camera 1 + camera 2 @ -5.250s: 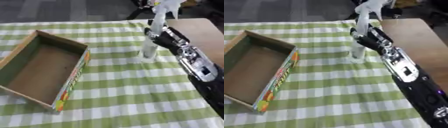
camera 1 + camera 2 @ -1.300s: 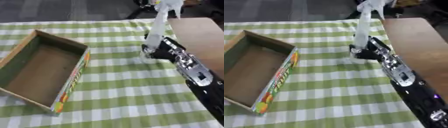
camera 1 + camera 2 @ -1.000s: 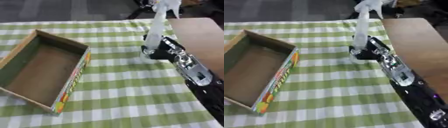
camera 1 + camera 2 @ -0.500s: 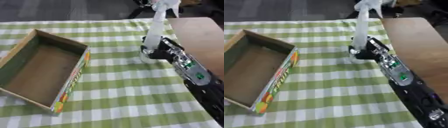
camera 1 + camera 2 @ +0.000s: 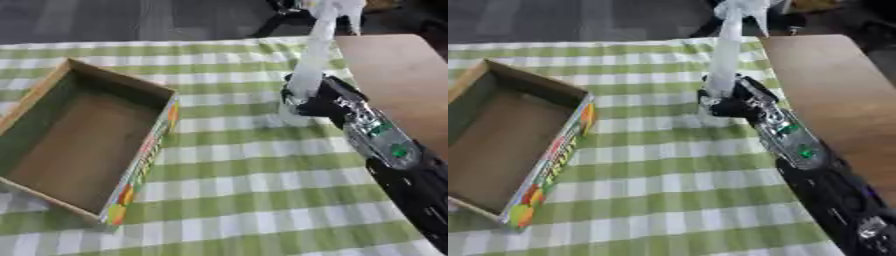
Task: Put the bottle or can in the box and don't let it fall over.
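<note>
To the right of the cardboard box [image 5: 83, 145], well apart from it, a tall white spray bottle [image 5: 312, 60] stands on the green-and-white checked cloth [image 5: 236, 165] that covers the counter. The bottle leans a little, its trigger head up near the far edge of the cloth and its base down on the cloth, on the side away from the box. The robot's right hand [image 5: 317, 98] is at the bottle's lower part, its dark fingers curled round the body just above the base, so it has the bottle in its grasp. The black and silver forearm runs from there toward the near right corner, away from the box, with a small green light showing on it.

The box lies open-topped, its brown floor bare, with a strip of bright fruit-coloured print along the side wall that faces the bottle. Beyond the bottle, further right from the box, a bare brown wooden surface [image 5: 398, 75] lies beside the cloth. The left hand does not show in either view.
</note>
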Motion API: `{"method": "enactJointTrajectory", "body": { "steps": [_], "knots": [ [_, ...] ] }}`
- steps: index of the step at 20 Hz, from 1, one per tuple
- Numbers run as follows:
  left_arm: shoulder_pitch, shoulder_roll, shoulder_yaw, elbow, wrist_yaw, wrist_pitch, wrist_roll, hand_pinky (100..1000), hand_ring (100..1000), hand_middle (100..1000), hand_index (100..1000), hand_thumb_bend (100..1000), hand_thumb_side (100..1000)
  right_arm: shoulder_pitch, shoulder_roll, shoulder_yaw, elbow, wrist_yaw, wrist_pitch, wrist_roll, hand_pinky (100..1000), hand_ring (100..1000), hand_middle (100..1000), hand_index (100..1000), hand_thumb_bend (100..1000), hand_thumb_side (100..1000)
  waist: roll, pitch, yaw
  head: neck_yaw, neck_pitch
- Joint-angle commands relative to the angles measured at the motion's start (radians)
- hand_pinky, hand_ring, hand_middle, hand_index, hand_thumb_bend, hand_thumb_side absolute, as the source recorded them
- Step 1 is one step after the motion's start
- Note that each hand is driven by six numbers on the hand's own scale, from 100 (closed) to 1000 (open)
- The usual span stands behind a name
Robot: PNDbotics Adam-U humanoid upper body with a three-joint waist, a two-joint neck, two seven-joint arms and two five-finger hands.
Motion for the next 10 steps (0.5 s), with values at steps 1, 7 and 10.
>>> {"method": "enactJointTrajectory", "body": {
  "steps": [1,7,10],
  "knots": [
    [-0.002,0.020,0.004,-0.006,0.003,0.000,-0.003,1000,540,741,804,161,851,0.002,-0.015,0.006,0.003,-0.005,0.000,-0.009,997,892,609,585,100,100,0.005,-0.010,0.000,-0.002,-0.014],
    [-0.001,0.019,0.003,-0.005,0.003,0.000,-0.005,1000,540,741,802,162,852,-0.001,-0.017,0.008,-0.016,0.025,-0.006,-0.023,1000,854,518,426,100,100,0.005,-0.010,0.000,-0.005,-0.014],
    [-0.002,0.019,0.003,-0.004,0.003,0.001,-0.006,1000,540,741,802,162,852,0.000,-0.018,0.008,-0.025,0.043,-0.013,-0.032,1000,837,490,373,100,100,0.005,-0.010,-0.001,-0.005,-0.013]
  ]
}}
